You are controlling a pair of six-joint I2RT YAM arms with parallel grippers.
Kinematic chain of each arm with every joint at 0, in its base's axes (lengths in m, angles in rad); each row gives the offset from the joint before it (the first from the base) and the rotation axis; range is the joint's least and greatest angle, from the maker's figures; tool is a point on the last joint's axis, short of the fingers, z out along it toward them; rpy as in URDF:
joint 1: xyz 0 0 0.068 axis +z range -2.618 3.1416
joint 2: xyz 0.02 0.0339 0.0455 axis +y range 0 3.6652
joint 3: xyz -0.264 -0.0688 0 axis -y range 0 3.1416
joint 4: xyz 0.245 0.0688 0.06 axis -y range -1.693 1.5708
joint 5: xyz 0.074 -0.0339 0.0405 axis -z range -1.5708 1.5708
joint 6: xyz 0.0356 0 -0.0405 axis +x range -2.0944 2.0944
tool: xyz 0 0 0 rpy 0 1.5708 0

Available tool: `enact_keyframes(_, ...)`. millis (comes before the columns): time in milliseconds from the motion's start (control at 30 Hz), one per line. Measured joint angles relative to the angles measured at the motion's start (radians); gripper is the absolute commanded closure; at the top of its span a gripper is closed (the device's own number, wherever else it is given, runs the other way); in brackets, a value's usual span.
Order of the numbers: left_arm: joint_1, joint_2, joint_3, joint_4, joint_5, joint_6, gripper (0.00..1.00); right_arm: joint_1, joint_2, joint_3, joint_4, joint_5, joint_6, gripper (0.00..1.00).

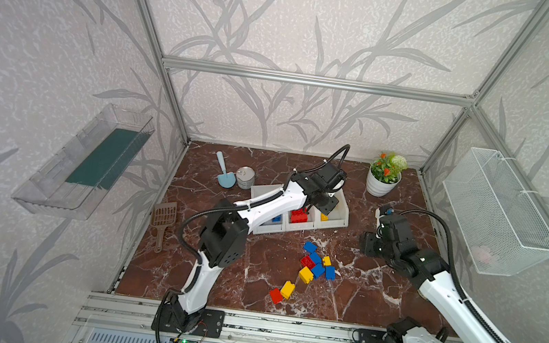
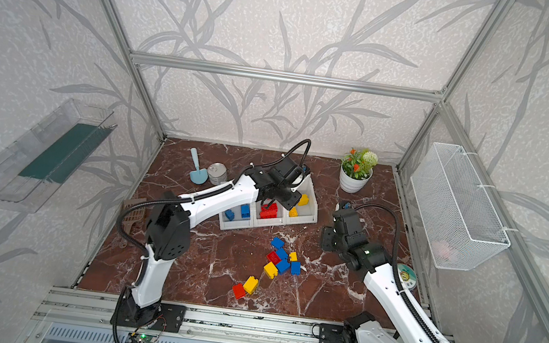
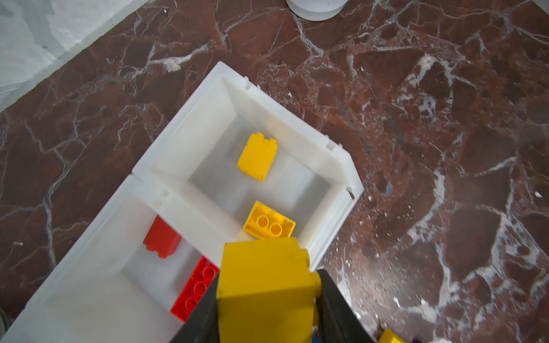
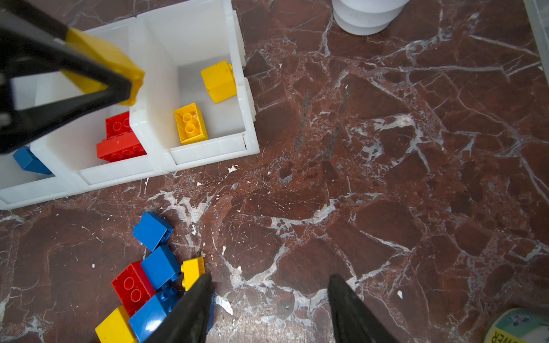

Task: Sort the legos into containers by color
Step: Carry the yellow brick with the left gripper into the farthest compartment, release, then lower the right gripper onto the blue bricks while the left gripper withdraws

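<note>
My left gripper (image 3: 267, 276) is shut on a yellow lego (image 3: 264, 285) and hangs over the containers (image 1: 345, 212), near the wall between the middle and right bins. The right bin (image 3: 341, 157) holds two yellow legos (image 3: 258, 156), the middle one red legos (image 1: 299, 215), the left one blue legos (image 2: 245, 210). Several loose red, blue and yellow legos (image 1: 317, 262) lie in a pile in front of the bins, with a red and a yellow one (image 1: 282, 292) nearer the front edge. My right gripper (image 4: 269, 279) is open over bare table, just right of the pile.
A potted plant (image 1: 383, 179) stands at the back right. A tin can (image 1: 245, 177) and a blue scoop (image 1: 224, 171) sit behind the bins, a brown slotted scoop (image 1: 163, 217) at the left edge. A wire basket (image 1: 498, 212) and a clear tray (image 1: 87, 162) hang on the side walls.
</note>
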Motion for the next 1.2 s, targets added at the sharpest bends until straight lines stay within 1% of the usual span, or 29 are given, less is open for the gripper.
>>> enact_keyframes(100, 0.006, 0.095, 0.105, -0.030, 0.001, 0.006, 0.60, -0.001, -0.031, -0.024, -0.004, 0.000, 0.006, 0.37)
enact_keyframes(233, 0.010, 0.161, 0.166, -0.050, 0.010, 0.003, 0.61, -0.006, -0.060, -0.059, -0.005, -0.001, 0.013, 0.37)
enact_keyframes(300, 0.013, 0.180, 0.183, -0.053, 0.022, -0.003, 0.59, -0.011, -0.064, -0.072, -0.009, -0.002, 0.016, 0.37)
enact_keyframes(533, 0.014, 0.196, 0.195, -0.054, 0.045, -0.016, 0.47, -0.016, -0.065, -0.077, -0.012, -0.009, 0.025, 0.37)
enact_keyframes(1200, 0.020, 0.192, 0.197, -0.066, 0.086, -0.031, 0.45, -0.016, -0.089, -0.076, -0.055, -0.009, 0.032, 0.37)
